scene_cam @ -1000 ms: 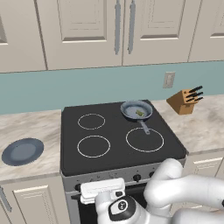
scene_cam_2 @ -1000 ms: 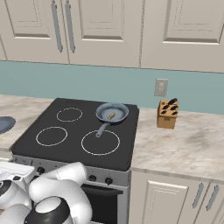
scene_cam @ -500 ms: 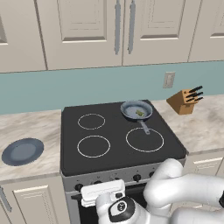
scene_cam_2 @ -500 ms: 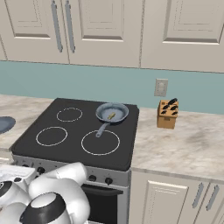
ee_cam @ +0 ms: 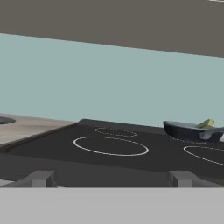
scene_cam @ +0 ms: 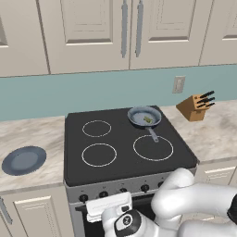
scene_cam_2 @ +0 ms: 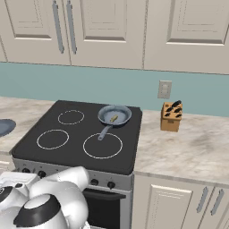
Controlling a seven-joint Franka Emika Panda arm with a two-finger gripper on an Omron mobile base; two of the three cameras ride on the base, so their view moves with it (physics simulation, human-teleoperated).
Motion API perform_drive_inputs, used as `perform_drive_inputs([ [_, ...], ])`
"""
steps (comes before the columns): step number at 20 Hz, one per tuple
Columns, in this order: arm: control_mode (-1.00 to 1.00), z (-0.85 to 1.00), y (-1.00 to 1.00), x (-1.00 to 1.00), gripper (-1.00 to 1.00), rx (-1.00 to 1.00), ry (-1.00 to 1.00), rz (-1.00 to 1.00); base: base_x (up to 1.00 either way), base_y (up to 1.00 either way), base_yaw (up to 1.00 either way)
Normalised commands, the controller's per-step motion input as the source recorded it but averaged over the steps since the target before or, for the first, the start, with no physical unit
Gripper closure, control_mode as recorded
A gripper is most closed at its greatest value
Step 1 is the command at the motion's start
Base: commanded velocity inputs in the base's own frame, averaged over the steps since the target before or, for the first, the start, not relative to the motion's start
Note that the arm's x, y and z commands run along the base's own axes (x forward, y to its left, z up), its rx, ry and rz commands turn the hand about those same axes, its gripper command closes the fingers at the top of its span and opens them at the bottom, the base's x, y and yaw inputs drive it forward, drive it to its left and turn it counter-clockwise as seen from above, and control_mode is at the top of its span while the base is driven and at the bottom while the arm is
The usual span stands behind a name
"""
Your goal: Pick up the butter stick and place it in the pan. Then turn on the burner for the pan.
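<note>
Since the butter (scene_cam: 148, 120) already lay inside the pan (scene_cam: 144, 115), tilted against its rim in the hand view, only the burner step seemed left. Far left, a plate (scene_cam: 23, 160) sat on the counter, well clear of the stove. The pan stood at the stove's back right, its handle pointing forward over the large ring (scene_cam: 153, 147). A knife block (scene_cam: 196, 106) stood further right. The gripper (ee_cam: 111, 178) sat low before the stove's front edge, near the knobs (scene_cam: 124, 190), fingers spread wide, holding nothing.
</note>
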Motion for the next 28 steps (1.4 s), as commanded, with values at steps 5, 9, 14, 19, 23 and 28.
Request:
perform_drive_inputs([
  [5, -1.0, -0.12, -0.01, 0.0, -1.0, 0.0, 0.0, 0.0, 0.0, 0.0, 0.0],
  [9, -1.0, -0.06, -0.1, 0.01, -1.0, 0.0, 0.0, 0.0, 0.0, 0.0, 0.0],
  [14, -1.0, -0.08, -0.16, 0.06, -1.0, 0.0, 0.0, 0.0, 0.0, 0.0, 0.0],
  [19, -1.0, -0.06, -0.27, 0.06, -1.0, 0.0, 0.0, 0.0, 0.0, 0.0, 0.0],
  [23, -1.0, -0.07, -0.24, 0.08, -1.0, 0.0, 0.0, 0.0, 0.0, 0.0, 0.0],
  [28, -1.0, -0.1, -0.21, 0.13, -1.0, 0.0, 0.0, 0.0, 0.0, 0.0, 0.0],
])
